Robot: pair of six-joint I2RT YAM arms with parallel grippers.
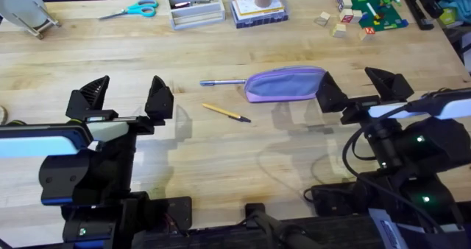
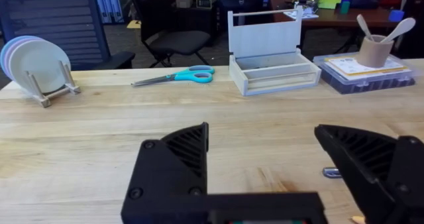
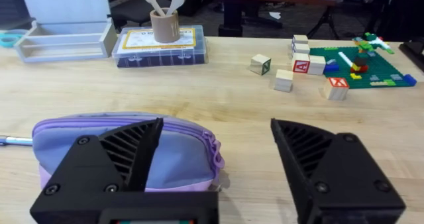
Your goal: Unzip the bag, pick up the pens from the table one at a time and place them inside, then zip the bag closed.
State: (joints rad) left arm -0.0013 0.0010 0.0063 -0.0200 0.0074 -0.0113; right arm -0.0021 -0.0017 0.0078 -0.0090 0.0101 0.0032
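- lavender pencil pouch lies mid-table, zipped
- blue-grey pen pokes out beside its left end, yellow pen sits nearer
- both grippers, left and right, spread wide, holding nothing

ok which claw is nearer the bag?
Right. The right claw sits open just off the bag, at its end; the left claw is open farther off, past the pens.

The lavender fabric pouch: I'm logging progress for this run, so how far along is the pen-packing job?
Nothing looks done yet. The soft lavender fabric pouch lies on the pale wooden table, apparently zipped. The blue-grey pen lies at its end and the yellow pen nearby. Nothing is in hand: the left gripper and the right gripper are open and empty, the right one beside the pouch. Unzipping, loading both pens and zipping remain.
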